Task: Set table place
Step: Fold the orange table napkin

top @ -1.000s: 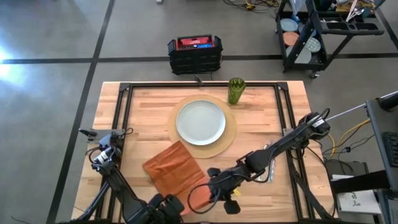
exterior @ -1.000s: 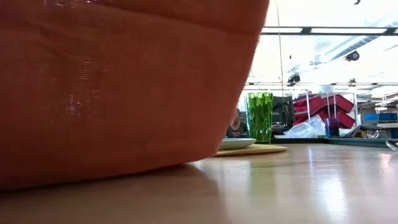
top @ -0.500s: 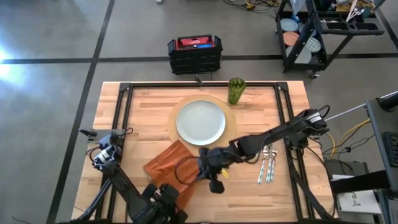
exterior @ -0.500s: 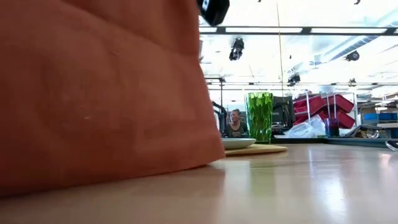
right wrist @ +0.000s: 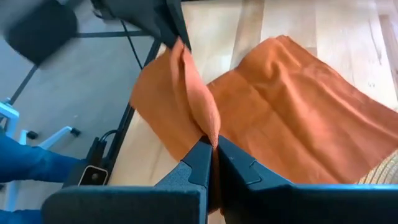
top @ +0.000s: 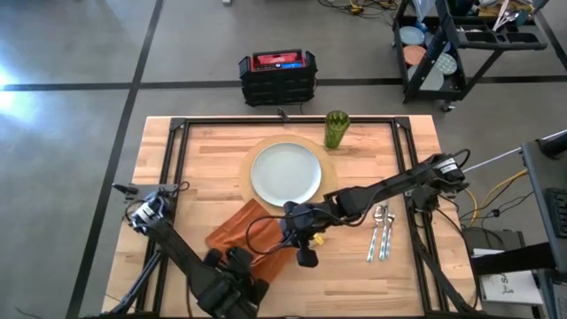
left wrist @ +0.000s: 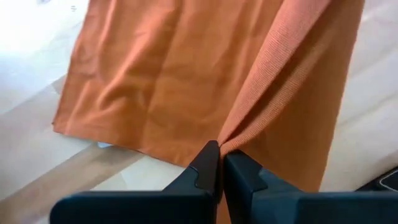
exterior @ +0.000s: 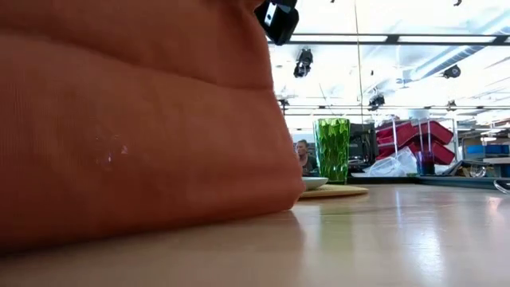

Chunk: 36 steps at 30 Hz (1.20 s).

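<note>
The orange napkin (top: 241, 232) lies on the table (top: 204, 151), near and left of the round tan placemat (top: 326, 197), which carries the pale plate (top: 285, 173). The napkin's near part is raised between both grippers; its far part stays flat on the wood. My left gripper (left wrist: 219, 149) is shut on one raised end and my right gripper (right wrist: 212, 148) on the other. The green cup (top: 336, 128) stands by the placemat's far right rim. The fork, knife and spoon (top: 381, 232) lie right of the placemat. In the low view the napkin (exterior: 135, 119) fills the left half. My left gripper pinches the napkin's raised near edge (left wrist: 231, 139) between its two fingers, where the cloth bunches into a fold. The cloth runs from there toward the other arm, and its far part (left wrist: 143, 81) lies flat on the table. My right gripper pinches the raised near edge at the other end (right wrist: 209, 127) between its two fingers, the cloth gathered into a ridge. That ridge climbs to the left gripper (right wrist: 169, 32). The rest of the napkin (right wrist: 298, 106) lies spread on the wood.
A black crate (top: 277, 77) sits on the floor beyond the table's far edge, and a black wheeled cart (top: 461, 44) stands at the far right. The black frame bars (top: 177, 168) run along the tabletop. Bare wood shows near the front right (top: 372, 283).
My right gripper has gone from the table's near edge toward the far side and a little left, up to the placemat's near rim, carrying its end of the napkin. The napkin's near part has lifted and come over its far part, which has stayed flat.
</note>
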Available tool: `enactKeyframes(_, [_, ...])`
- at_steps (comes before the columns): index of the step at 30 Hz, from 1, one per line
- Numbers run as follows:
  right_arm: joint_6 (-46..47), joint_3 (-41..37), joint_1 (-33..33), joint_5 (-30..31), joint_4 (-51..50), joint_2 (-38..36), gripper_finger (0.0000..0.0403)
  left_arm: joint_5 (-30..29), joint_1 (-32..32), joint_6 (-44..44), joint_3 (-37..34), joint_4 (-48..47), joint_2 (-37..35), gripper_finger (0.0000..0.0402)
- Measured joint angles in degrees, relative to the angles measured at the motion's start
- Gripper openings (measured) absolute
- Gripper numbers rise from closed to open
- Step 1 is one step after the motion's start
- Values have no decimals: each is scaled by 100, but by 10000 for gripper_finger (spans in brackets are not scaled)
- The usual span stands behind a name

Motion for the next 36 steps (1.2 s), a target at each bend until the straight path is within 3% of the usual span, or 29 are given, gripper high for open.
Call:
enactKeyframes(4, [-32, 10, -61, -3, -133, 0, 0, -337, 19, 0, -210, 0, -431, 0])
enactKeyframes(19, [-622, 106, -969, -272, 384, 108, 0, -439, 45, -330, -2249, 19, -2173, 0])
enactKeyframes(24, [-651, 790, -1324, -649, 211, 683, 0, -369, 40, -160, -2800, -3, -2775, 0])
enactKeyframes(36, [-1135, 3460, -1585, -599, -1327, 2290, 0, -329, 27, -124, -4181, -2, -4072, 0])
